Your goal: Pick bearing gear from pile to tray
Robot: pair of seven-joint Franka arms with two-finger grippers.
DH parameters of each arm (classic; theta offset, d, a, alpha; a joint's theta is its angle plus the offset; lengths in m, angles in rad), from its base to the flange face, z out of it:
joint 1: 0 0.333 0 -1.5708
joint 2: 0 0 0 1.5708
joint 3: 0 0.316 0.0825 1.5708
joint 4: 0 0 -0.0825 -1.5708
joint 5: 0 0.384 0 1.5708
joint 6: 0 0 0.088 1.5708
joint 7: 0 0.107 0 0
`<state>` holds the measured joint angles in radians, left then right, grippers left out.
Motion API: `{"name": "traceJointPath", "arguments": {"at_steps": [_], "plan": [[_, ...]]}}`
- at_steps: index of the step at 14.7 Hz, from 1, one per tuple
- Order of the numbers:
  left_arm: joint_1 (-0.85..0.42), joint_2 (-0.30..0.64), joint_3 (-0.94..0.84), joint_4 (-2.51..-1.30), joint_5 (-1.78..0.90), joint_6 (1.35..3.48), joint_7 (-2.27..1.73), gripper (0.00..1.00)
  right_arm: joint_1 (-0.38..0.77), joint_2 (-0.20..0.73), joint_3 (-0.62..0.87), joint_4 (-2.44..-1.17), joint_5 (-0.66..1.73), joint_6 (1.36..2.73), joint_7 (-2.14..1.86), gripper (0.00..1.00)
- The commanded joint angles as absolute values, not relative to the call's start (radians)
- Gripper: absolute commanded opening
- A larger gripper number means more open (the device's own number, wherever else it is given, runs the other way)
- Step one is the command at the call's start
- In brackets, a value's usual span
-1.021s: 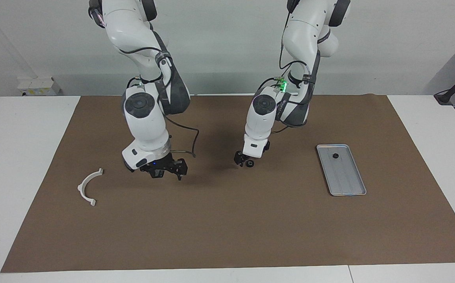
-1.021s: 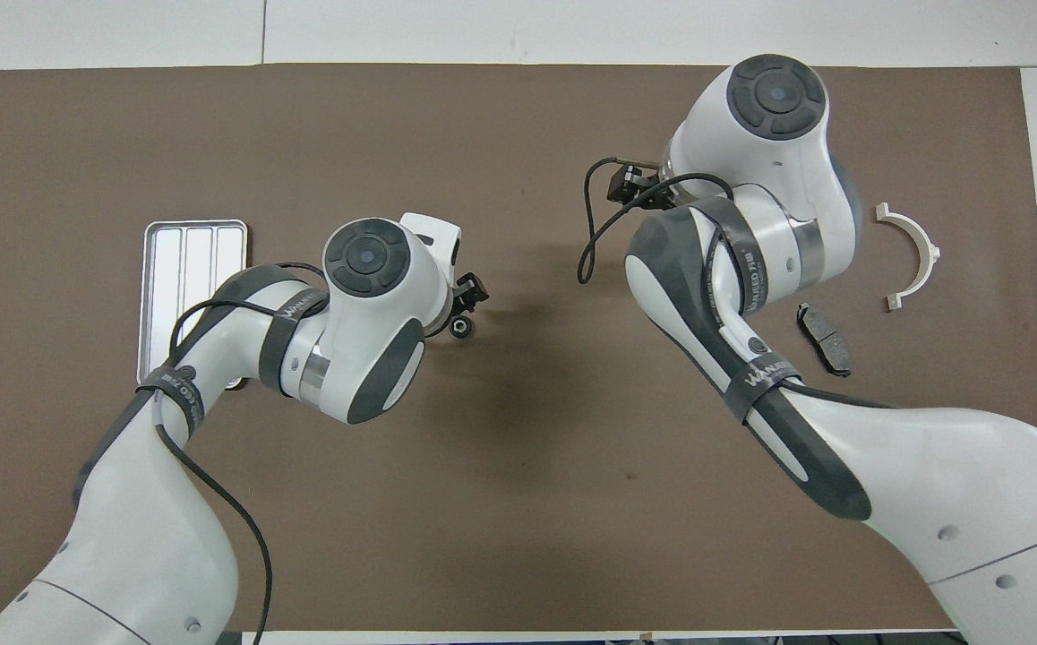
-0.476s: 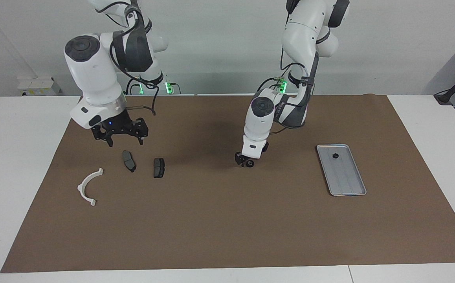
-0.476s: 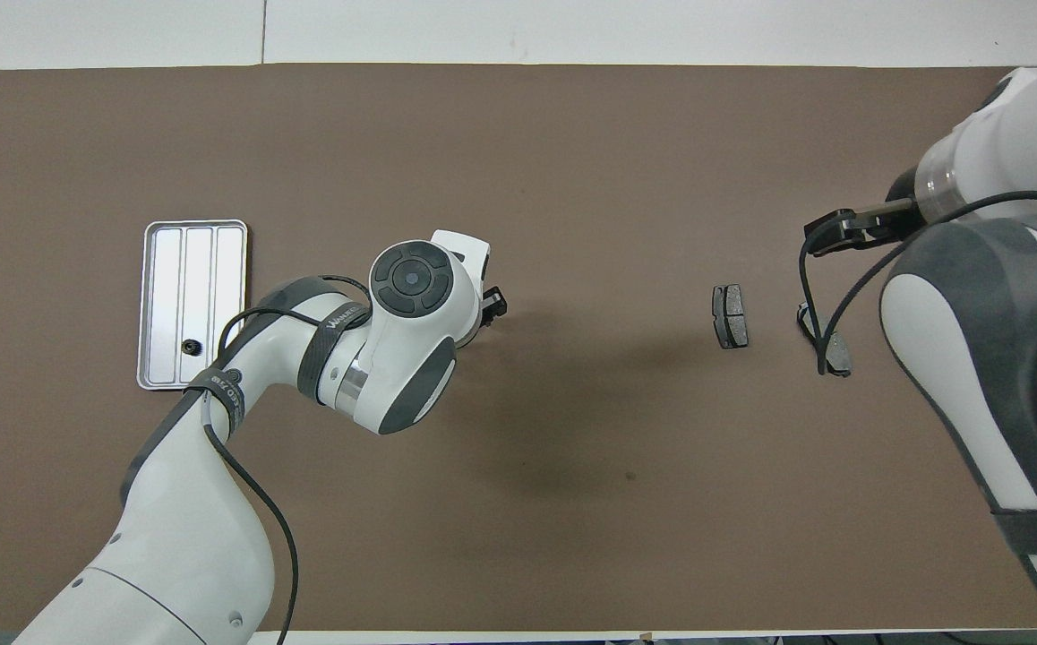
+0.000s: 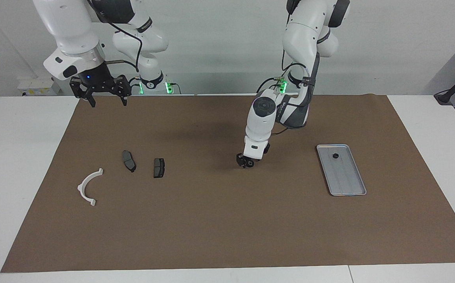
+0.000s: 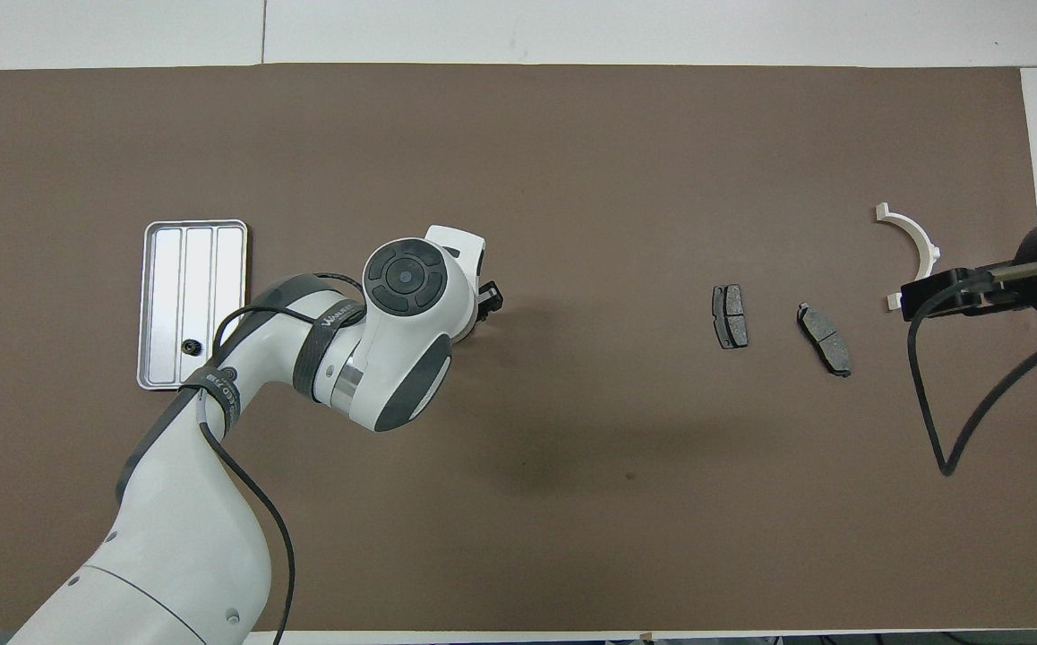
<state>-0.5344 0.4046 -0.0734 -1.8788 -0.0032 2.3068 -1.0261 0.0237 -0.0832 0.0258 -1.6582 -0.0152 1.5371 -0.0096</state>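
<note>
My left gripper is down at the brown paper-like mat near its middle. Its dark tips blur into whatever lies between them, so I cannot tell whether it is clamped on a bearing gear or merely around one. If the grip is shallow, I judge a small, round, hard part could roll or squirt out on the lift. In the facing view, the shallow silver-grey metal tray with ridges and a raised rim lies at three o'clock of the gripper. One tiny black round piece sits at the tray's end nearer the robots. At nine o'clock lie two flat dark grey brake-pad-shaped pieces, then the white half-ring plastic bracket. At ten o'clock my right gripper waits high over the right arm's end of the mat, fingers apart and holding nothing.
</note>
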Motion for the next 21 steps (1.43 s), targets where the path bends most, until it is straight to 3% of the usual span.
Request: {"name": "traceJointPath", "arguments": {"at_steps": [1,7,9,13,17,20,21], "plan": [[-0.537,0.407,-0.067,-1.893,0.018,2.333,-1.046,0.68,-0.005,-0.068,0.032,-1.624,0.023,1.515,-0.009,1.0],[-0.535,0.407,-0.067,-1.893,0.018,2.333,-1.046,0.67,-0.012,-0.058,0.032,-1.635,0.029,1.517,0.028,1.0],[-0.535,0.407,-0.067,-1.893,0.018,2.335,-1.046,0.61,-0.02,-0.057,0.035,-1.635,0.028,1.523,0.022,1.0],[-0.535,0.408,-0.066,-1.893,0.018,2.335,-1.046,0.61,-0.017,-0.06,0.034,-1.635,0.022,1.525,0.023,1.0],[-0.535,0.408,-0.066,-1.893,0.018,2.338,-1.046,0.61,-0.014,-0.058,0.034,-1.635,0.008,1.606,0.021,1.0],[-0.535,0.41,-0.06,-1.893,0.018,2.336,-1.046,0.52,-0.012,-0.06,0.034,-1.638,-0.015,1.608,0.023,1.0],[-0.535,0.408,-0.06,-1.893,0.018,2.332,-1.046,0.42,-0.012,-0.06,0.034,-1.638,-0.015,1.608,0.023,1.0]]}}
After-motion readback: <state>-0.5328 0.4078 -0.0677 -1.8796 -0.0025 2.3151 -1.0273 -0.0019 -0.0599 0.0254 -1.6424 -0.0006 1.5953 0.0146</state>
